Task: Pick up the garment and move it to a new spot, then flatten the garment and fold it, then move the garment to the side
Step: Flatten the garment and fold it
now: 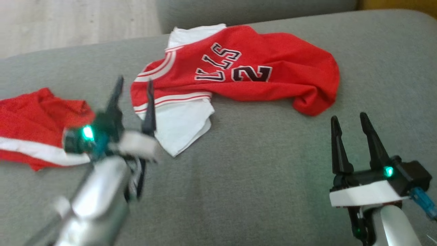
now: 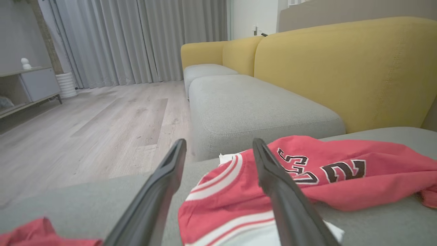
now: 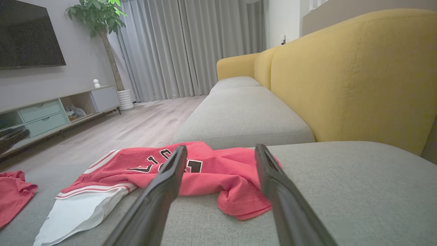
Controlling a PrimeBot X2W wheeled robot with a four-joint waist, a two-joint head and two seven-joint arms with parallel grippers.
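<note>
Red jersey (image 1: 245,65) crumpled, white striped trim, at 12 o'clock on grey woven cushion (image 1: 256,177). L hand (image 1: 135,82) spread at 8, R hand (image 1: 348,118) spread at 4, both empty.

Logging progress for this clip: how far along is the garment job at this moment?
Done: the red jersey lies loose on the grey cushion, so the placing may be finished. In hand: nothing; the left gripper hovers by its striped edge, the right gripper over bare cushion, both jaws open. Left: the jersey is rumpled, so flattening, folding and moving aside remain.
</note>
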